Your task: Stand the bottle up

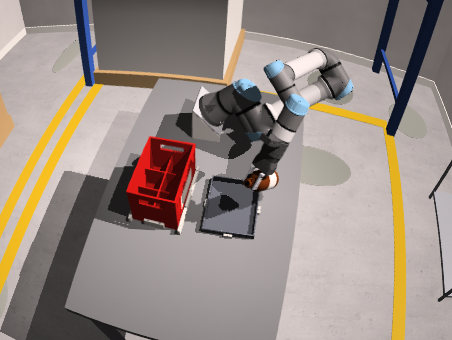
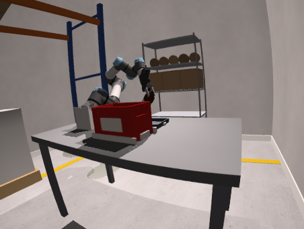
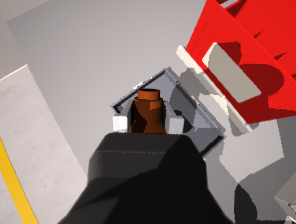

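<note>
Brown bottle [image 3: 146,114]: pinched in the tool [image 3: 147,124], lifted above the tray's [image 1: 220,220] 1 o'clock corner. Red crate [image 1: 161,182]: at the tray's 9 o'clock, on the table [image 1: 190,285].

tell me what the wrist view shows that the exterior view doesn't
Only the wrist view clearly shows the brown bottle gripped between the two pale fingers of the gripper, its neck pointing toward the tray below.

Only the exterior view shows the table's legs, the shelf rack with boxes behind, the blue frame, and the arm bending over the crate.

Both show the red crate, the tray beside it and the grey table top.
</note>
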You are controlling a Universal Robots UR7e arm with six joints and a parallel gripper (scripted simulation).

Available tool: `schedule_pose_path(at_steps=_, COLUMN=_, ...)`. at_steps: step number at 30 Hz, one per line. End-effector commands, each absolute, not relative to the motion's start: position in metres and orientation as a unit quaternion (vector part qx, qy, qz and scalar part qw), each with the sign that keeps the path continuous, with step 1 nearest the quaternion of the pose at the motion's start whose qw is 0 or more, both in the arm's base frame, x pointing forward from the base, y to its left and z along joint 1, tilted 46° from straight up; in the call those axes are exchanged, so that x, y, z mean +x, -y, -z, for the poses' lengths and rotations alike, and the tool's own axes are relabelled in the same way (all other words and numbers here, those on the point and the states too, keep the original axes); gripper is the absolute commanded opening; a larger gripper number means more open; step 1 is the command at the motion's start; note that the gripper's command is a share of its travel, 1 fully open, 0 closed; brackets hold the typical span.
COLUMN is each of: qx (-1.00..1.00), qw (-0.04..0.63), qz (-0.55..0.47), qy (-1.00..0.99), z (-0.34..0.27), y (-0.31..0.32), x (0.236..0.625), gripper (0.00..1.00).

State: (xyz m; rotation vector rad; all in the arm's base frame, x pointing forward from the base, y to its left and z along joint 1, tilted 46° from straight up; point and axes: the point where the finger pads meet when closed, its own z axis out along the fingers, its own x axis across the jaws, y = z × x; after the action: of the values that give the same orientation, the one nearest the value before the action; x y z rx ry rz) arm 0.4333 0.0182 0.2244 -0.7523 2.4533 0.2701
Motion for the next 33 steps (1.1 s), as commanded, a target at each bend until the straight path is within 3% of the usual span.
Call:
schedule_pose_path(at_steps=1, qx=-0.277, qw=0.28, qz=-0.085, qy=-0.915, z=-0.2237, y=-0.0193, x=0.4327, gripper=0.0)
schedule_pose_path(at_steps=33, qx=-0.257, qw=0.299, qz=-0.028, qy=-0.918, z=-0.2252, y=-0.0198, x=0.4324, gripper=0.0)
